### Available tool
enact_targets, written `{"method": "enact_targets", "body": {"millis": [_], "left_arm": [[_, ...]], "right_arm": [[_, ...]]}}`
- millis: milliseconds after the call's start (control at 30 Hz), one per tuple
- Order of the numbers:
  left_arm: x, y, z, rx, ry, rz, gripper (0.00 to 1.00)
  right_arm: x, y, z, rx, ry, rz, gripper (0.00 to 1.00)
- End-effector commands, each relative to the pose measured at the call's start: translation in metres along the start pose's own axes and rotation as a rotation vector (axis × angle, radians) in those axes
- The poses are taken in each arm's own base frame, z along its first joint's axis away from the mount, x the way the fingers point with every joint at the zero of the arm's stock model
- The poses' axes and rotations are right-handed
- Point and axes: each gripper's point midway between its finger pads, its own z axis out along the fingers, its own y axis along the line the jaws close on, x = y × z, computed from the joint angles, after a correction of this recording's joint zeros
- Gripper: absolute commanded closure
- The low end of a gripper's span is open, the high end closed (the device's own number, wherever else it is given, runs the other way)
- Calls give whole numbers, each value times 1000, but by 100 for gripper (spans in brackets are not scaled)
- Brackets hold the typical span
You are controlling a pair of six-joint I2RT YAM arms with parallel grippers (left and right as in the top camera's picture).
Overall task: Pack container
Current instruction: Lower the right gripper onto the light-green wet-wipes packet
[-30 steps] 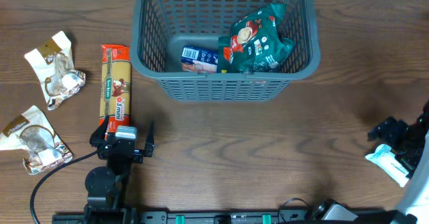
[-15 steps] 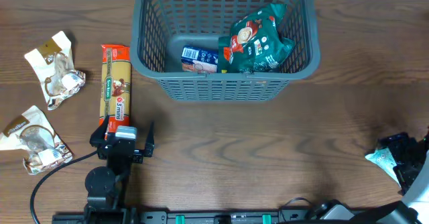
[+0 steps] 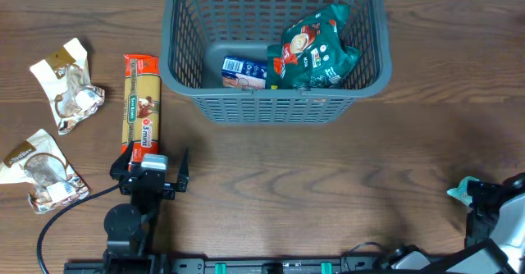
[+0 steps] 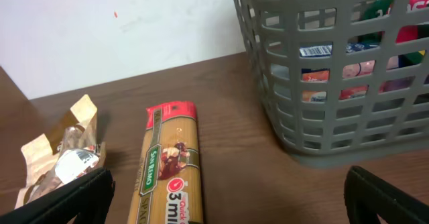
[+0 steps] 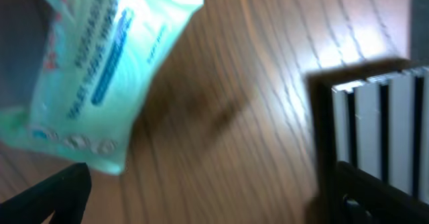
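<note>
Although the basket [image 3: 275,106] at the far middle of the tabletop [image 3: 328,175] already holds two items, packing is judged to be less than half complete.

1. Packed: a green bag [image 3: 316,48] leans against the right wall of the basket, and a small blue and white packet [image 3: 244,70] lies on the floor beside it.
2. Not packed: a long pasta packet [image 3: 140,102] lies just left of the basket. Two crumpled beige wrappers lie further left, one nearer the far edge [image 3: 70,85] and one nearer the robot [image 3: 37,171]. A pale green wipes packet [image 3: 461,190] lies at the near right, well apart from the basket.
3. Left claw [image 3: 154,163]: jaws apart and empty, at the near end of the pasta packet.
4. Right claw [image 5: 214,197]: jaws apart and empty. The wipes packet lies ahead of it and toward one jaw, not between the jaws.

Four items are therefore left to move.
</note>
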Motion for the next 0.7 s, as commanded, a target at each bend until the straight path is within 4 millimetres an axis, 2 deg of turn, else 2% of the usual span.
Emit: {"method": "enact_targets", "body": {"millis": [0, 200, 333, 667], "left_arm": [[14, -6, 2, 23, 31, 12, 1], [14, -6, 2, 23, 31, 12, 1], [14, -6, 2, 23, 31, 12, 1], [14, -6, 2, 23, 31, 12, 1]], "right_arm": [[-7, 4, 3, -30, -35, 58, 1], [-19, 20, 1, -100, -80, 52, 1], [-22, 23, 0, -110, -93, 65, 1], [-30, 30, -1, -153, -112, 260, 1]]}}
